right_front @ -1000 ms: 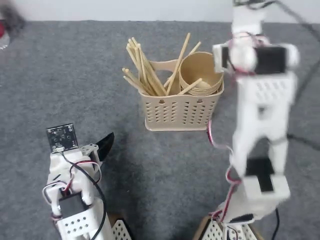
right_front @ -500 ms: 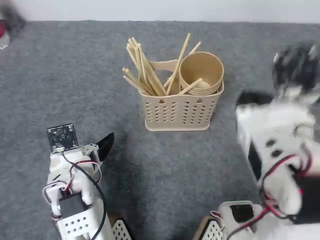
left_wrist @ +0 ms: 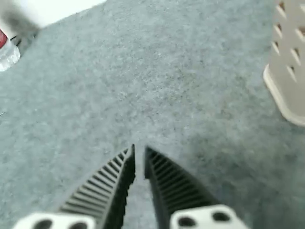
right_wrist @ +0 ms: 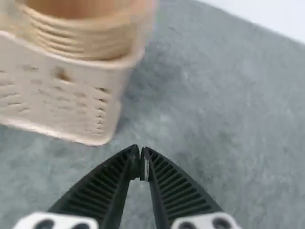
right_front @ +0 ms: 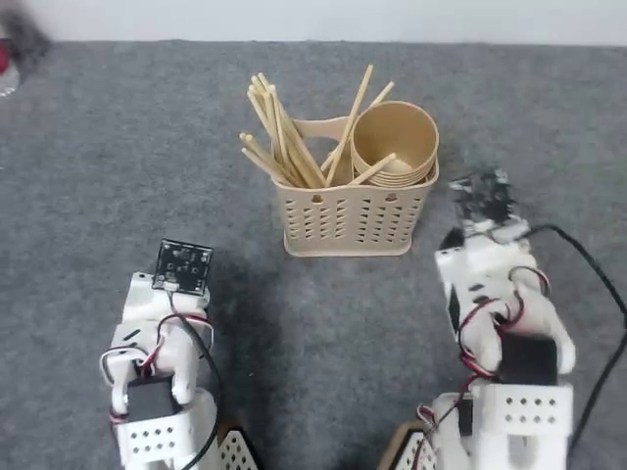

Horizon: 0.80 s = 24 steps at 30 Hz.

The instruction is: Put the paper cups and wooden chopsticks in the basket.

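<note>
- Since the stack of paper cups [right_front: 394, 142] sits in one compartment of the basket [right_front: 358, 220] and the wooden chopsticks [right_front: 289, 137] stand leaning in the other, a few of them crossing toward the cups, I judge that the placing step is finished. Everything of the task that I can see is inside the basket.
- The left hand [left_wrist: 139, 151] hangs low over the grey counter [right_front: 98, 147], off to the side of the basket. Its fingers are almost pressed together, with a slim gap, and they pinch nothing.
- The right hand [right_wrist: 140, 152] points at the counter near the basket corner below the cups. Its tips are pressed together and it is empty.
- The next move, I think, calls only for parking both arms. The right arm must keep off the basket wall, because the chopsticks rise above the rim and could tip.
</note>
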Tool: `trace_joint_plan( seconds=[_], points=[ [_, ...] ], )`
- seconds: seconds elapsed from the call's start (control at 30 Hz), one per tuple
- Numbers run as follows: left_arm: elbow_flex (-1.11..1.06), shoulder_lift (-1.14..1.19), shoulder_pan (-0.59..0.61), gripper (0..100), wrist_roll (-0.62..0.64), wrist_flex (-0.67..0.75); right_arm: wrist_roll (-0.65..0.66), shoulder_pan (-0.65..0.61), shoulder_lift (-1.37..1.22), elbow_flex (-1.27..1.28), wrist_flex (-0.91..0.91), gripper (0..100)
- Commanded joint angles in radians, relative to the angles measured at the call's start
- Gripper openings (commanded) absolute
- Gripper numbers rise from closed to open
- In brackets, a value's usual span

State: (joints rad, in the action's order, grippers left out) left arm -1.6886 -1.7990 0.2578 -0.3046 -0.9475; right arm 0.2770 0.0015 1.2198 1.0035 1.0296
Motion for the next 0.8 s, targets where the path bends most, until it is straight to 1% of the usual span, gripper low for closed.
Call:
trace_joint_plan(
  seconds=[0.0, 0.13, 0.2, 0.3, 0.37, 0.43, 0.53, 0.63, 0.77],
  points=[
    [0.008, -0.002, 0.012, 1, 0.084, 0.026, -0.104, 0.110, 0.091, 0.133, -0.125, 1.6],
    [0.033, -0.002, 0.002, 1, 0.301, 0.026, -0.155, 0.120, 0.200, 0.249, -0.148, 1.7],
    [0.051, -0.002, -0.026, 1, 0.356, 0.025, -0.163, 0.119, 0.263, 0.287, -0.154, 1.7],
    [0.058, -0.002, -0.058, 1, 0.338, -0.006, -0.163, 0.113, 0.360, 0.316, -0.137, 1.7],
    [0.059, -0.002, -0.060, 1, 0.296, -0.032, -0.160, 0.088, 0.424, 0.330, -0.076, 1.7],
    [0.059, -0.002, -0.060, 1, 0.293, -0.058, -0.157, 0.050, 0.489, 0.359, -0.002, 1.7],
    [0.064, -0.002, -0.060, 1, 0.371, -0.061, -0.157, 0.001, 0.596, 0.427, 0.081, 1.7],
    [0.076, -0.002, -0.060, 1, 0.453, -0.060, -0.163, -0.041, 0.598, 0.474, 0.084, 1.7],
    [0.022, -0.002, -0.063, 1, 0.468, -0.060, -0.161, -0.101, 0.595, 0.522, 0.081, 1.7]
  ],
)
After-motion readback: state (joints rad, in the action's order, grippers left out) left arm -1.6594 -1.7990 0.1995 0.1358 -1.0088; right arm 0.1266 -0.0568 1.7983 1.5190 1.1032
